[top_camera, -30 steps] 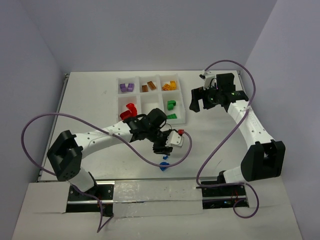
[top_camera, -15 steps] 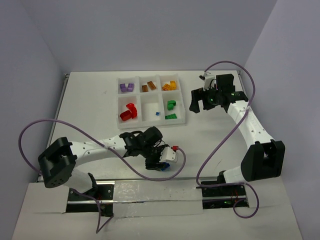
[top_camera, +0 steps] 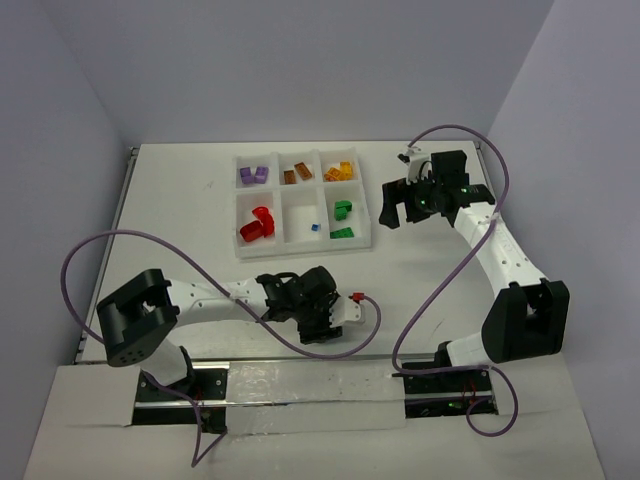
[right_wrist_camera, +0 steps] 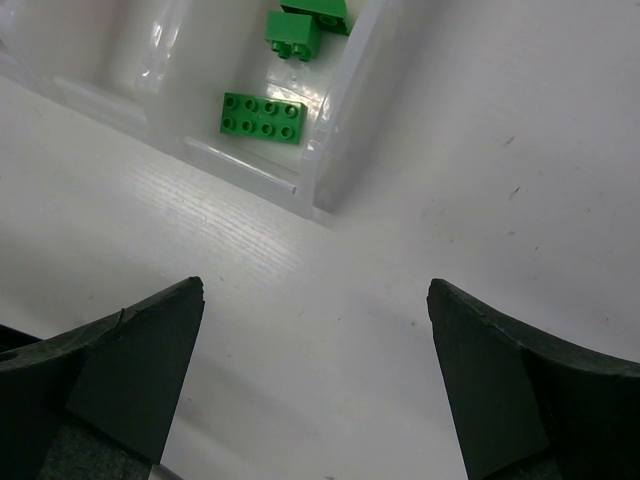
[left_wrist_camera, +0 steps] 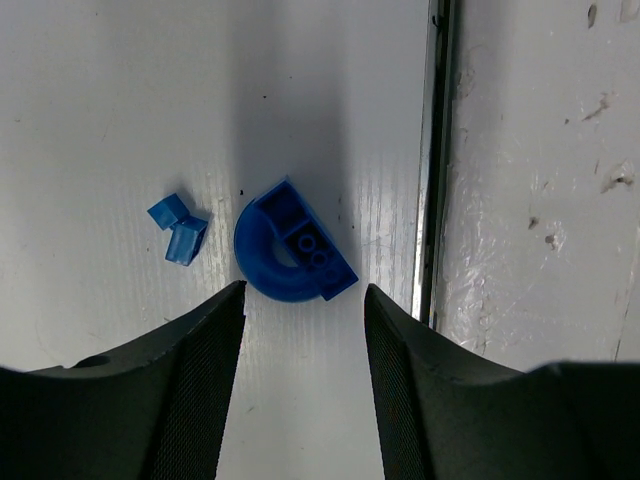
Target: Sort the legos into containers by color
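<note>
My left gripper hangs low over the table near its front edge, open and empty. In the left wrist view its fingertips flank the near end of a blue curved lego without touching it. A small blue lego lies just left of the curved one. Both blue pieces are hidden under the gripper in the top view. The white tray holds purple, brown, orange-yellow, red, one tiny blue and green legos. My right gripper is open and empty beside the tray's right edge.
The right wrist view shows the tray's corner wall with a flat green brick inside, and my right gripper over bare table. A dark seam at the table's front edge runs just right of the blue curved lego.
My left gripper has moved from mid-table toward the front edge and lowered over the blue curved lego, which it now covers in the top view. The right arm has hardly moved.
</note>
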Controlling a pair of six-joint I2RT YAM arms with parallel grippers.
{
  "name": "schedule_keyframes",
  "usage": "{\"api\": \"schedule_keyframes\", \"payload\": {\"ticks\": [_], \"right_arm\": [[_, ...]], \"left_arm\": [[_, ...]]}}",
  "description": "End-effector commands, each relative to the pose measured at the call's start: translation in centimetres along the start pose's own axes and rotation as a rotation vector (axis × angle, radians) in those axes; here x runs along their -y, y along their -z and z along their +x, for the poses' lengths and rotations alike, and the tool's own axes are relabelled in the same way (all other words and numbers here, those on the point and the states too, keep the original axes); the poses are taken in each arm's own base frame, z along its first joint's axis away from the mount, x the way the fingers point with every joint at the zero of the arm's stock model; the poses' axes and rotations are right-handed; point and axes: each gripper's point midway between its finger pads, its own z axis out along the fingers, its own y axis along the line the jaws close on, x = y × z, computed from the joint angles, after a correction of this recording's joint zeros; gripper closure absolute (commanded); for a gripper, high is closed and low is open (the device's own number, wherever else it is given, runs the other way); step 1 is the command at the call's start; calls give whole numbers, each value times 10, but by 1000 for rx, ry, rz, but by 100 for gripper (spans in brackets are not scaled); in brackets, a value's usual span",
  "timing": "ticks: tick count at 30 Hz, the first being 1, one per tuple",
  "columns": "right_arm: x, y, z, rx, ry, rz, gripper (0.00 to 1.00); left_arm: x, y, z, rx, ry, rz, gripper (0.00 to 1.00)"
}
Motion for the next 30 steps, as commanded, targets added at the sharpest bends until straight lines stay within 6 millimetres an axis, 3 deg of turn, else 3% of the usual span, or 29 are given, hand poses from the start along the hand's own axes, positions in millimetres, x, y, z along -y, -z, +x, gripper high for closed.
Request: {"api": "schedule_keyframes", "payload": {"ticks": [1,15,30], "right_arm": [[4,4,-3,28,19,23,0],[5,2,5,18,25,26,0],[6,0,5,13,26,28,0]], "left_arm": [[-8,2,-32,80,29,-38,42],[-6,-4,-45,94,14,-36,43],[-9,-20,-30,49,10,-41,43]]}}
